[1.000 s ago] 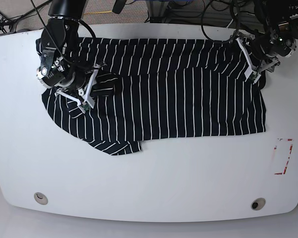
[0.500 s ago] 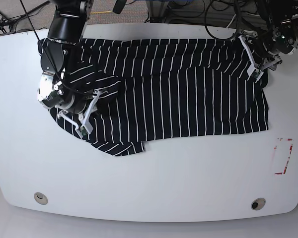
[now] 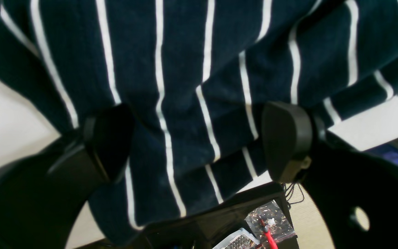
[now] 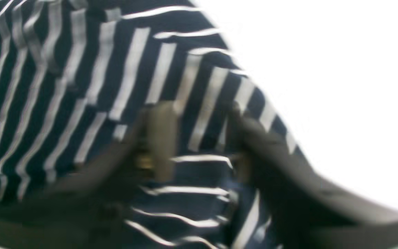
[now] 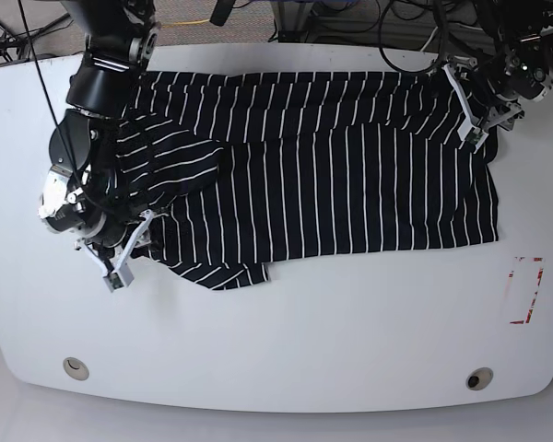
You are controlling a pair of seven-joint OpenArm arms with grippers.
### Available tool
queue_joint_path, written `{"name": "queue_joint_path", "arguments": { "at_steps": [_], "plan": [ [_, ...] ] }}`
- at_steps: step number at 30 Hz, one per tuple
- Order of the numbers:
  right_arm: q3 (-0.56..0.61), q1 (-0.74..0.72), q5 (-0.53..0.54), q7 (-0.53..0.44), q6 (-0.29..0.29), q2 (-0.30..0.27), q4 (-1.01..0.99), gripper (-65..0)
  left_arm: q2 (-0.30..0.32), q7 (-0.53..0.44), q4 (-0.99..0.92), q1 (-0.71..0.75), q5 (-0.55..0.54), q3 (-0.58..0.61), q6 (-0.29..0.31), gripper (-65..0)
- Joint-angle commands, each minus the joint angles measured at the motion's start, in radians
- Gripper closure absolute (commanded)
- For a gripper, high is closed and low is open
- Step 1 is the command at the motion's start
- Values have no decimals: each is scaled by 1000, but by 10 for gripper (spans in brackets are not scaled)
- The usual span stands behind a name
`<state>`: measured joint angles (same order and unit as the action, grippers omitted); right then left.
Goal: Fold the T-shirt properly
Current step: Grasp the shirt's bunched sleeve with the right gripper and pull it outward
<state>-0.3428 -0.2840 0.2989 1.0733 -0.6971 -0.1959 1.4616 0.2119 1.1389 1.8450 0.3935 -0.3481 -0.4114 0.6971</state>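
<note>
The T-shirt (image 5: 350,184), black with thin white stripes, lies spread across the far half of the white table (image 5: 304,331). Its left part is bunched and folded over, and a small flap (image 5: 226,273) sticks out at the front. My right gripper (image 5: 129,258) is at the shirt's front left edge. In the blurred right wrist view it (image 4: 202,141) is slightly open over striped fabric (image 4: 47,86). My left gripper (image 5: 476,120) is at the shirt's far right corner. In the left wrist view its fingers (image 3: 285,138) stand wide apart with fabric (image 3: 185,52) lying between them.
A red-marked rectangle (image 5: 525,290) sits near the table's right edge. Two round holes (image 5: 75,368) (image 5: 479,378) are near the front edge. Cables and equipment (image 5: 350,18) lie behind the far edge.
My right gripper has moved toward the front left. The left gripper has shifted slightly at the far right corner.
</note>
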Motion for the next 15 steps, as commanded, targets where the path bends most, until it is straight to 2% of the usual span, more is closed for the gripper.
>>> {"name": "queue_joint_path", "arguments": {
  "at_steps": [1,2,3,8,10,15],
  "plan": [
    [-31,-74,9,-18,-1,-43,-60,-404,11,-1,22,-1,-4,-4,1,-540],
    [-45,-93,9,-25,-1,-55,-104,-449,11,-1,22,-1,-4,-4,1,-540],
    [-54,-110,9,-40,-1,-64,-143,-463,11,-1,22,-1,-4,-2,1,-540],
    [-63,-209,9,-172,-1,-152,-396,-465,10,-1,22,-1,-4,-2,1,-540],
    [-60,-265,9,-253,-1,-190,-543,-465,10,-1,22,-5,-6,-2,1,-540],
    [-55,-314,9,-399,-1,-262,-757,-465,10,-1,22,-5,-6,-2,1,-540]
  ]
}}
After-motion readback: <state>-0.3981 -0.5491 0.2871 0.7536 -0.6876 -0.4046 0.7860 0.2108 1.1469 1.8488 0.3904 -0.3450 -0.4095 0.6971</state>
